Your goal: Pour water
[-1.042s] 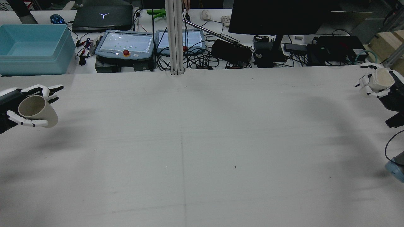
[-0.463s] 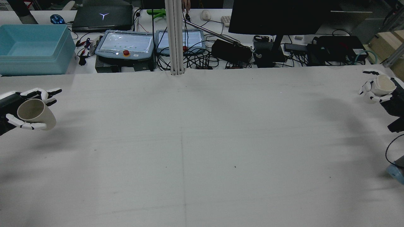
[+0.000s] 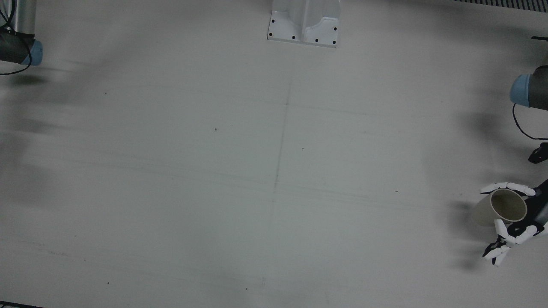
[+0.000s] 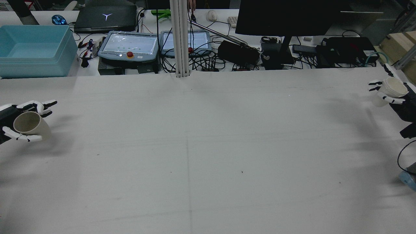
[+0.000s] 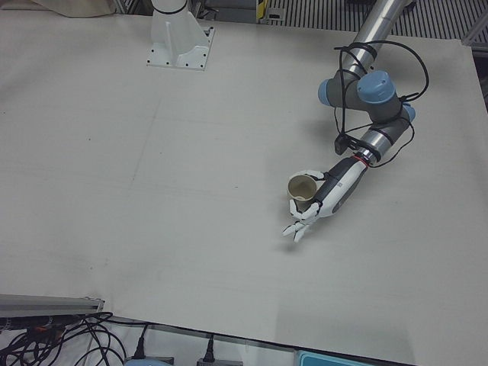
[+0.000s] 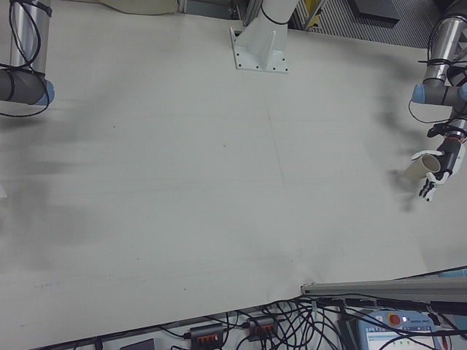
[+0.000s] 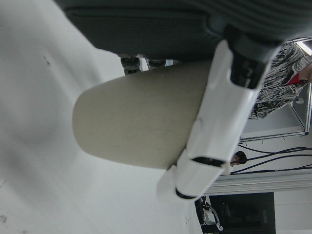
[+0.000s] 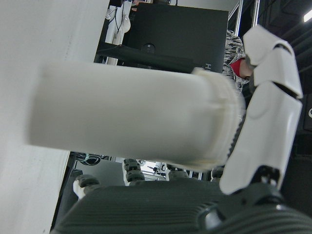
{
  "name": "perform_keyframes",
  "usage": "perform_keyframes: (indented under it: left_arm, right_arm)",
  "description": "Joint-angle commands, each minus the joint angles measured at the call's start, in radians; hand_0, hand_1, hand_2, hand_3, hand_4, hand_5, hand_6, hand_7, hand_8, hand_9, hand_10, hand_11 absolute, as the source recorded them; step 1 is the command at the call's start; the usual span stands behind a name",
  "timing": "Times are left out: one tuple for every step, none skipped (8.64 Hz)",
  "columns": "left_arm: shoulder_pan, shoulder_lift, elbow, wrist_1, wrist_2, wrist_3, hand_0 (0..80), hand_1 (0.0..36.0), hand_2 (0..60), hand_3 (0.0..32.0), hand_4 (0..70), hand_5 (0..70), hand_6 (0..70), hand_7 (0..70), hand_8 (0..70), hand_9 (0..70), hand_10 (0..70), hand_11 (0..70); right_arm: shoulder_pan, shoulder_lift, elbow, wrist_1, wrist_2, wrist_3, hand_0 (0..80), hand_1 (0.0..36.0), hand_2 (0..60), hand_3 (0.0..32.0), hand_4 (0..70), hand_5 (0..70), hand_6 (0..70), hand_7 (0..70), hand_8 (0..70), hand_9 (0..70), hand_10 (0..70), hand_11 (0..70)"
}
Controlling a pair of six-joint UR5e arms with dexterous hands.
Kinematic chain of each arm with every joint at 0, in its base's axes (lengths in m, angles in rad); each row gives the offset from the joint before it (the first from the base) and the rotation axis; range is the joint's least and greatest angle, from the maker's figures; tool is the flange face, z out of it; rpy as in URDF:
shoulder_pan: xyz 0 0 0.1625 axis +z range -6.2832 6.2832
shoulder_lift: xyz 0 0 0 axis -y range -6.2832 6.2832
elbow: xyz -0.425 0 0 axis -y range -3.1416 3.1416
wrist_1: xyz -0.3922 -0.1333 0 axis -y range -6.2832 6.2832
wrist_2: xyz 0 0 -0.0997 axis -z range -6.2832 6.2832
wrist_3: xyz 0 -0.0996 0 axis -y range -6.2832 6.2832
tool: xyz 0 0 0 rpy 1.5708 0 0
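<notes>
- Left hand (image 4: pixel 13 125) closed around beige cup (image 4: pixel 27 124), mouth up, held off the surface (image 4: pixel 208 146).
- Right hand (image 4: pixel 395 94) opening around white cup (image 4: pixel 391 89).
- Cups far apart; pouring apparently not yet begun, contents indiscernible.

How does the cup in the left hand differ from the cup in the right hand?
The beige cup in the left hand is darker and smooth-walled; the white cup in the right hand is paler, with a thicker band around its rim. The beige cup sits at the table's left edge in the rear view, the white cup at its right edge. Both have their mouths facing upward.
</notes>
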State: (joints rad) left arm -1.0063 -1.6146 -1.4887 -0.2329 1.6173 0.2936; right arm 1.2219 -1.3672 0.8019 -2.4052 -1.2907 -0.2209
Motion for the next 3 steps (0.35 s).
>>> perform_keyframes:
  left_arm:
    - [0.003,-0.001,0.102,-0.075,-0.004,0.013,80.0,36.0,38.6,0.0,26.5,70.0,12.8,7.7,4.4,0.1,2.8,8.8]
    - [0.003,-0.001,0.107,-0.077,-0.004,0.018,80.0,36.0,8.9,0.0,22.5,70.0,11.6,6.4,3.8,0.0,1.7,6.6]
    - [0.003,-0.005,0.111,-0.077,-0.004,0.018,80.0,31.1,0.0,0.0,21.4,70.0,9.7,4.8,2.1,0.0,0.1,3.3]
  right_arm:
    - [0.001,-0.003,0.046,-0.002,-0.006,0.003,51.5,18.5,0.0,32.0,0.0,4.7,0.2,0.0,0.0,0.0,0.0,0.0]
    - [0.001,-0.001,0.046,-0.002,-0.006,0.003,51.6,18.9,0.0,32.0,0.0,4.8,0.8,0.0,0.0,0.0,0.0,0.0]
    - [0.001,-0.003,0.046,-0.003,-0.006,0.003,51.9,19.6,1.8,32.0,0.0,4.9,1.1,0.0,0.0,0.0,0.0,0.0]
